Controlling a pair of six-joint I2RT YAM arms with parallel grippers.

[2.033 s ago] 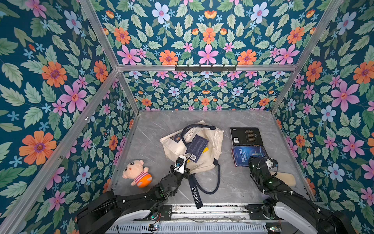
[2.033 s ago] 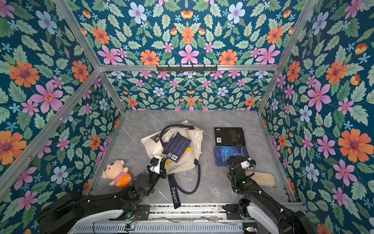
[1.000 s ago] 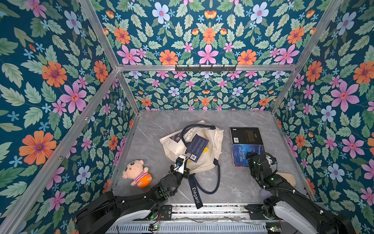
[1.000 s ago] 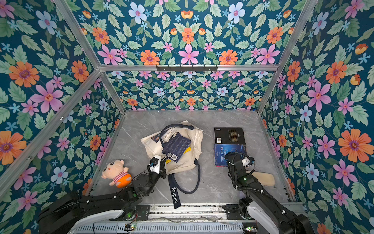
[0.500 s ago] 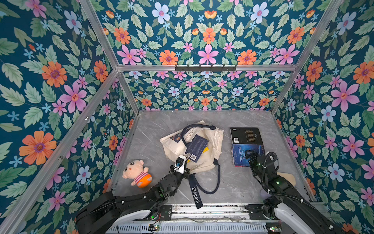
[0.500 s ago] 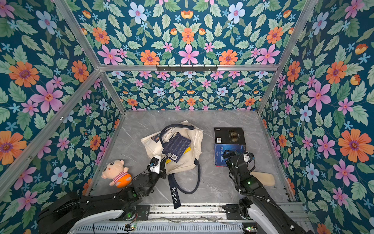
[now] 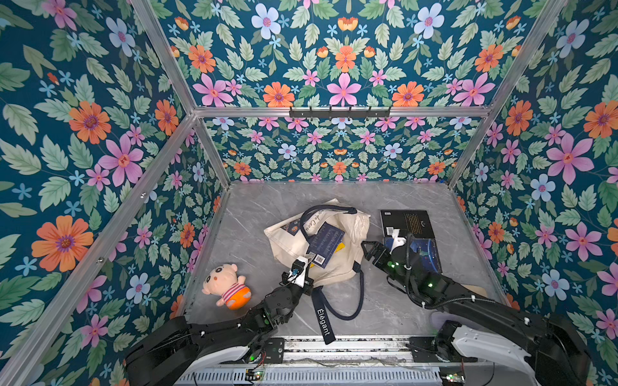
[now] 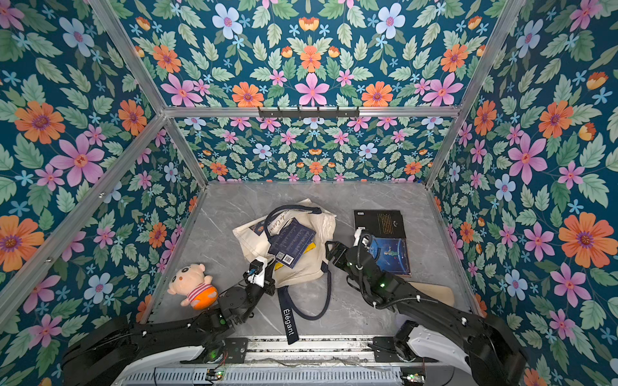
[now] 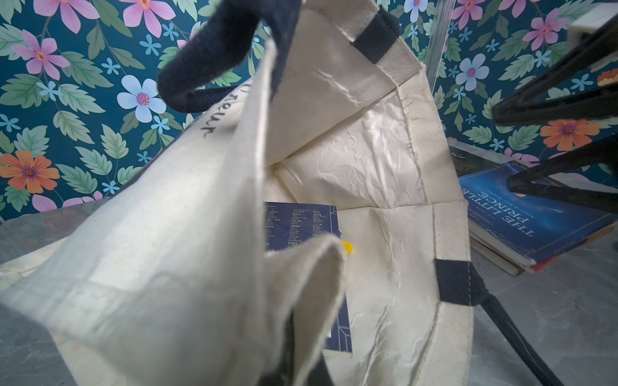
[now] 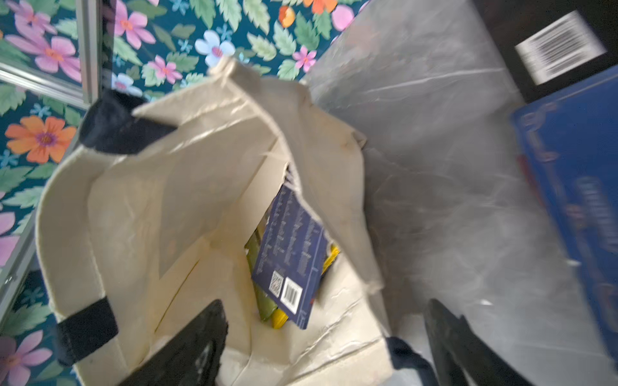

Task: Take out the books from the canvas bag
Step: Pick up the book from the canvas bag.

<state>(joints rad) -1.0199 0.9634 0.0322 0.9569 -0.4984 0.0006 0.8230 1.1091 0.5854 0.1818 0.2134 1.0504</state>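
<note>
Here, taking twelve o'clock as the far wall, the cream canvas bag (image 7: 284, 239) lies slumped at the centre of the grey marble tabletop (image 7: 261, 207). Its mouth is open enough that both top views see inside. The left gripper (image 7: 302, 269) is clenched on the bag's near rim, at about seven o'clock of the bag, and holds that edge lifted.

Inside, a dark blue paperback (image 7: 326, 245) lies uppermost with its barcode toward six o'clock. A yellow book (image 7: 339, 248) peeks out at its three o'clock edge. In the right wrist view a greenish cover (image 10: 264, 300) also shows beneath it.

The right gripper (image 7: 383, 243) hovers just beside the bag at three o'clock, jaws spread wide with nothing between them.

Three books lie out on the table at two o'clock. One is a black book (image 7: 406, 222), back cover up with its barcode showing. Another is a blue copy of The Little Prince (image 7: 429, 257), lying on the third and overlapping the black book's near edge.

The navy strap (image 7: 322, 320) reading Elégant trails toward six o'clock. A pink plush doll (image 7: 227, 285) sits at eight o'clock, well apart from the bag.
</note>
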